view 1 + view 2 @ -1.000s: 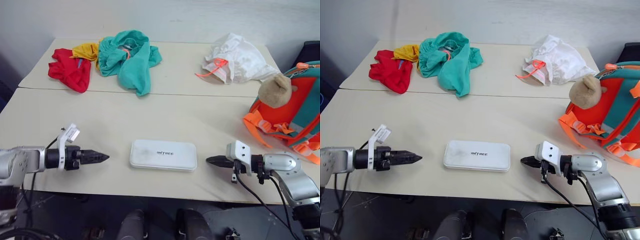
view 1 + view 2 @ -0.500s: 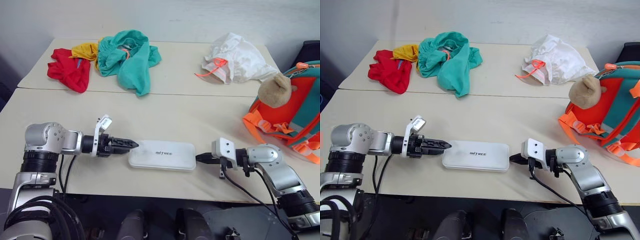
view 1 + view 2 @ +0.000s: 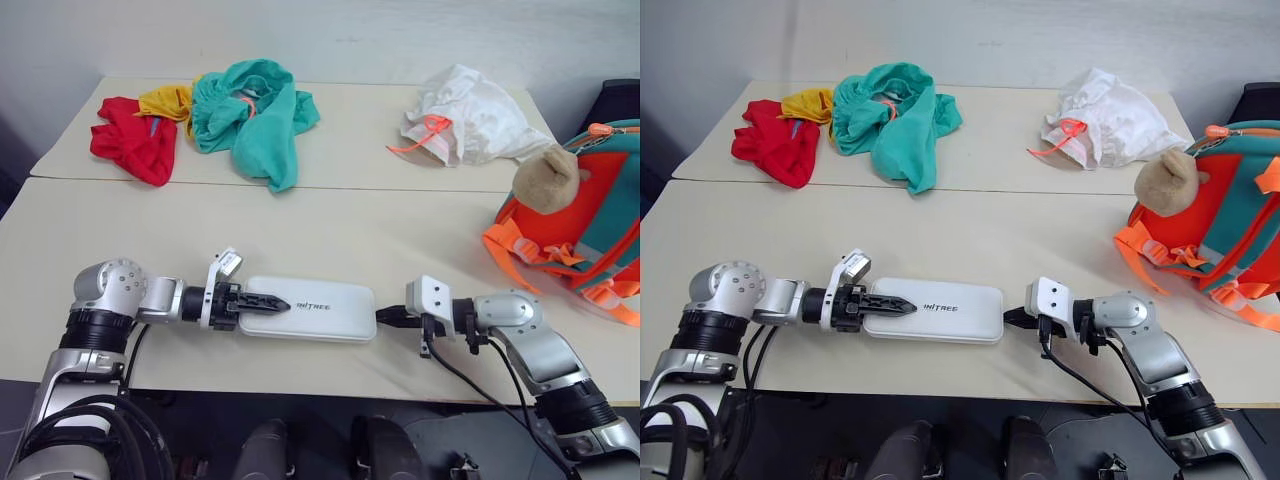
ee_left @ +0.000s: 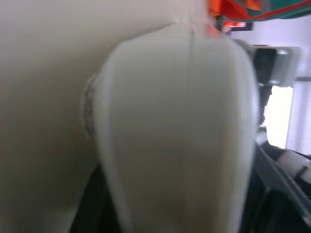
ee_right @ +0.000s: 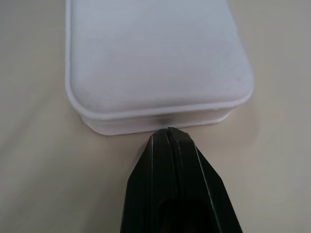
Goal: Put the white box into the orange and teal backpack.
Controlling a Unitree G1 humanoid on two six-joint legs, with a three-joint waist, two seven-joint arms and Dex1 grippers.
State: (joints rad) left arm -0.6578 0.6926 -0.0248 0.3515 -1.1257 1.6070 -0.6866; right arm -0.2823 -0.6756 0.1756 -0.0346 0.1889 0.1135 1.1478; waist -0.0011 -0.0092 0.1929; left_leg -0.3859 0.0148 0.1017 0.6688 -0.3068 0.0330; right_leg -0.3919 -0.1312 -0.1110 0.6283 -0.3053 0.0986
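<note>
- Clenched, our right gripper (image 5: 167, 132) touches one short end of the white box (image 3: 310, 308).
- Our left gripper (image 3: 272, 302) clasps its opposite end.
- Beyond that right gripper stands the orange and teal backpack (image 3: 590, 215).

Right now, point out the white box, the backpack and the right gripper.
white box (image 3: 318, 308): left eye view, middle of its top by the lettering.
backpack (image 3: 603, 218): left eye view, orange front panel.
right gripper (image 5: 167, 132): right wrist view, closed fingertips at the box's end.
</note>
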